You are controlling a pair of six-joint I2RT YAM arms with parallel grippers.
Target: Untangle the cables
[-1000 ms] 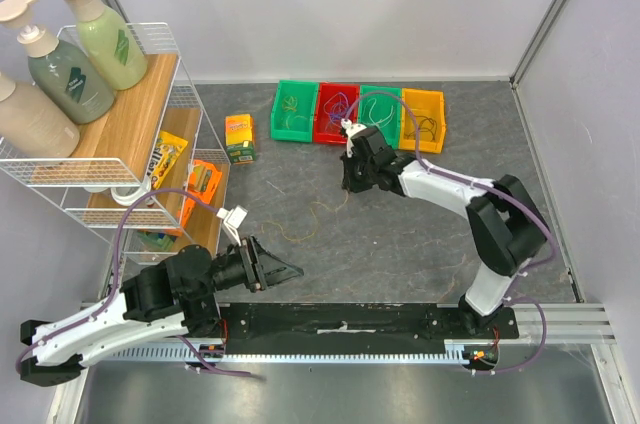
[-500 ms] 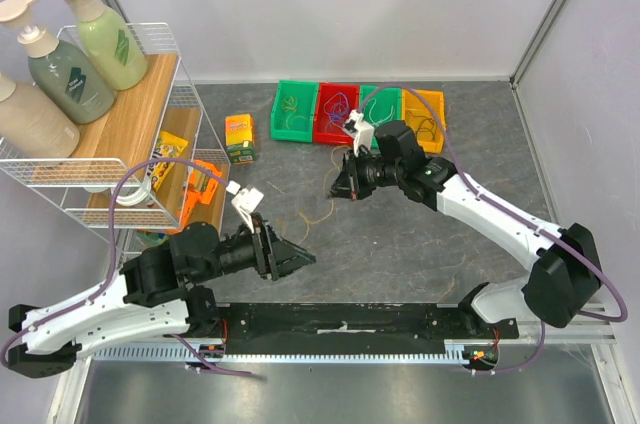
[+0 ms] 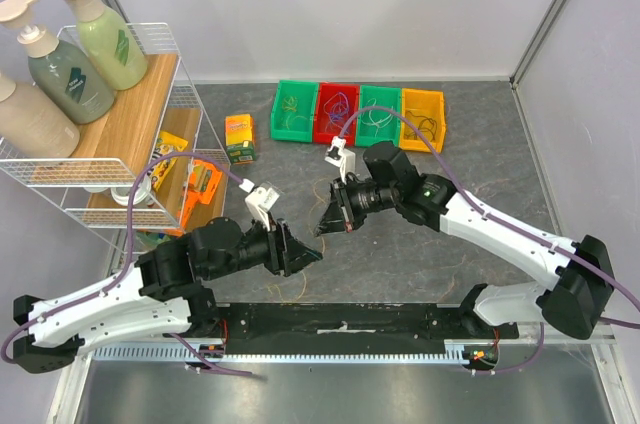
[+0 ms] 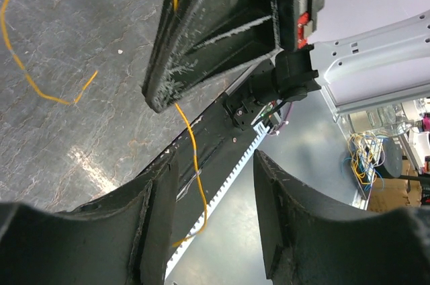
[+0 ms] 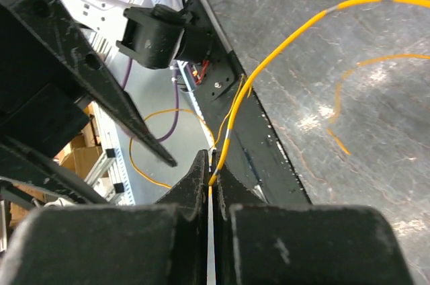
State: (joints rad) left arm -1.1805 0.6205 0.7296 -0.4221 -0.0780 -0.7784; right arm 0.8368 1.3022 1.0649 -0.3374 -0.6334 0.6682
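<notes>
Change, right arm: since half a second ago the right gripper (image 3: 328, 222) has swung up and toward the near edge, away from the row of bins (image 3: 381, 89).
Change, left arm: the left gripper (image 3: 303, 255) has edged forward. The two grippers are now closer together than before, tips nearly facing.
Change, wire: the yellow wire (image 5: 282, 36) that a second ago lay in loops on the table (image 3: 480, 159) ahead of the left fingers now runs up off the surface to the right fingers.
Right fingers: pressed together, pinching the yellow wire at their very tips.
Wire vs right fingers: from the pinch one run leads straight out ahead of the tips, across the black rail (image 3: 340, 319) and onto the table. A slack yellow loop hangs to one side of the tips, past the rail edge. A separate curl lies flat on the table well beyond the tips.
Left fingers: spread apart, nothing between the pads.
Wire vs left fingers: in the left wrist view the wire drops from the right gripper's tip and crosses the gap between the left fingers, nearer one finger than the other. Contact cannot be told.
Other wires (image 3: 340, 104): in the bins, well beyond both grippers.
</notes>
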